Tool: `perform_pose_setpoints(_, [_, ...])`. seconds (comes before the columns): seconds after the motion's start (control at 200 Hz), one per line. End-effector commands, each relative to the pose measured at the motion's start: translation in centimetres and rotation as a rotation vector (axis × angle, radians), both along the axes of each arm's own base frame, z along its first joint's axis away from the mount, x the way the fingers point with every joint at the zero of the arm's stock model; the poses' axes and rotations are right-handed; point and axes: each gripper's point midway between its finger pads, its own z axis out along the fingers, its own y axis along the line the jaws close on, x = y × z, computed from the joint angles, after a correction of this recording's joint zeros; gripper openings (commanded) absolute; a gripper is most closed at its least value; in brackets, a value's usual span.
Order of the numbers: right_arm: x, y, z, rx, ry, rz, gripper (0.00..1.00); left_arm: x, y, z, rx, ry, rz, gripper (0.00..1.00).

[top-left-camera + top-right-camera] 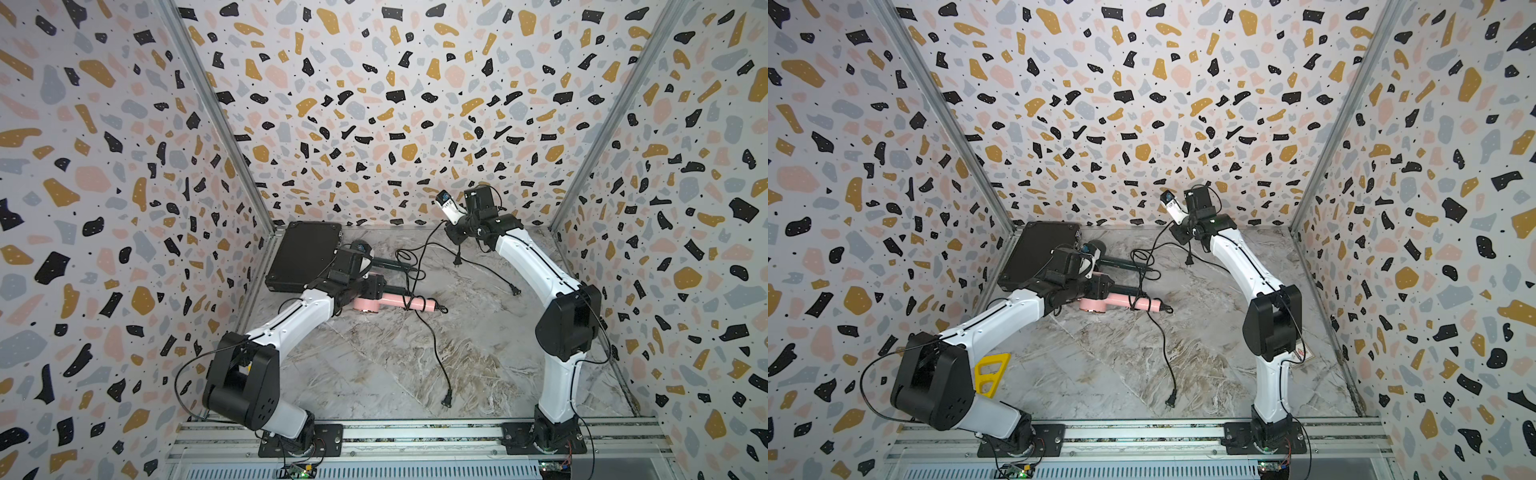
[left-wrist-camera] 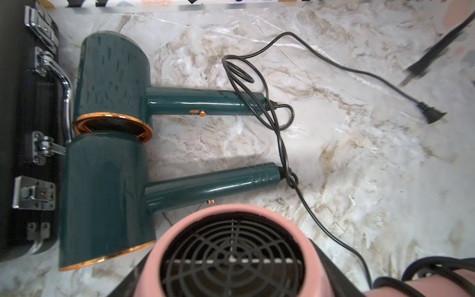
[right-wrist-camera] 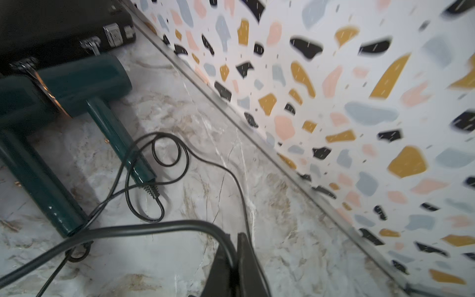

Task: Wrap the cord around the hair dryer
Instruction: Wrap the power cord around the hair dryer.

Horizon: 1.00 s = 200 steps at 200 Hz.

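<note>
Your left gripper [image 1: 374,296] clenched on the pink hair dryer [image 1: 399,301], right gripper [image 3: 234,257] pinching a cord [image 3: 154,227] (raised, near back wall [image 1: 374,124]), well apart.

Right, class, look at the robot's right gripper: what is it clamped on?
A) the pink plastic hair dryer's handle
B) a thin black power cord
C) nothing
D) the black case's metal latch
B: in the right wrist view the right gripper is shut on a thin black power cord that passes between its jaws; the pink plastic hair dryer is held by the left gripper instead.
</note>
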Motion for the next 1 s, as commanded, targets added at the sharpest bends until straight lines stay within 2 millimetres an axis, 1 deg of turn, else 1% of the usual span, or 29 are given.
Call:
perform_pose_setpoints(0.0, [0.2,-0.8,-1.9,0.088,0.073,-0.041,0.0,0.0,-0.8,3.4,-0.196,-0.038,-0.044,0.0])
perform_pose_setpoints(0.06, [-0.4,-0.8,-4.1,0.098,0.109,-0.038,0.0,0.4,-0.5,4.4,-0.298,-0.039,-0.034,0.0])
perform_pose_setpoints(0.125, [-1.3,-0.6,-5.8,0.117,0.137,-0.029,0.0,0.9,-0.2,5.4,-0.377,-0.062,-0.021,0.0])
perform_pose_setpoints(0.25, [-3.3,-1.0,-9.0,0.121,0.193,-0.028,0.0,1.8,0.9,6.0,-0.454,-0.057,0.02,0.0])
perform_pose_setpoints(0.355, [-5.3,-1.0,-10.8,0.153,0.226,-0.022,0.0,2.8,1.8,6.4,-0.529,-0.053,0.068,0.0])
perform_pose_setpoints(0.451, [-7.4,-0.8,-12.1,0.153,0.247,-0.02,0.0,3.8,2.5,6.3,-0.581,-0.04,0.135,0.0])
perform_pose_setpoints(0.516, [-9.0,-0.4,-12.7,0.139,0.257,-0.008,0.0,4.6,3.5,5.5,-0.572,-0.019,0.222,0.0])
perform_pose_setpoints(0.581, [-10.8,0.3,-13.4,0.12,0.265,0.018,0.0,5.2,5.3,4.0,-0.506,0.016,0.352,0.0])
perform_pose_setpoints(0.696, [-14.3,1.6,-14.8,0.064,0.29,0.072,0.0,6.0,7.9,3.2,-0.441,-0.003,0.524,0.0])
perform_pose_setpoints(0.781, [-16.9,2.2,-15.7,-0.003,0.309,0.126,0.0,6.6,9.1,2.0,-0.353,0.023,0.58,0.0])
perform_pose_setpoints(0.841, [-18.7,2.1,-16.3,-0.089,0.313,0.166,0.0,6.9,9.8,0.7,-0.279,0.052,0.606,0.0])
perform_pose_setpoints(0.881, [-19.7,1.9,-16.4,-0.13,0.319,0.18,0.0,7.2,10.2,-0.1,-0.237,0.057,0.622,0.0])
perform_pose_setpoints(0.926, [-20.6,2.1,-16.0,-0.144,0.319,0.192,0.0,7.3,10.7,-1.1,-0.192,0.068,0.64,0.0])
perform_pose_setpoints(0.996, [-22.2,2.8,-14.7,-0.13,0.315,0.221,0.0,7.5,11.1,-2.2,-0.113,0.067,0.662,0.0])
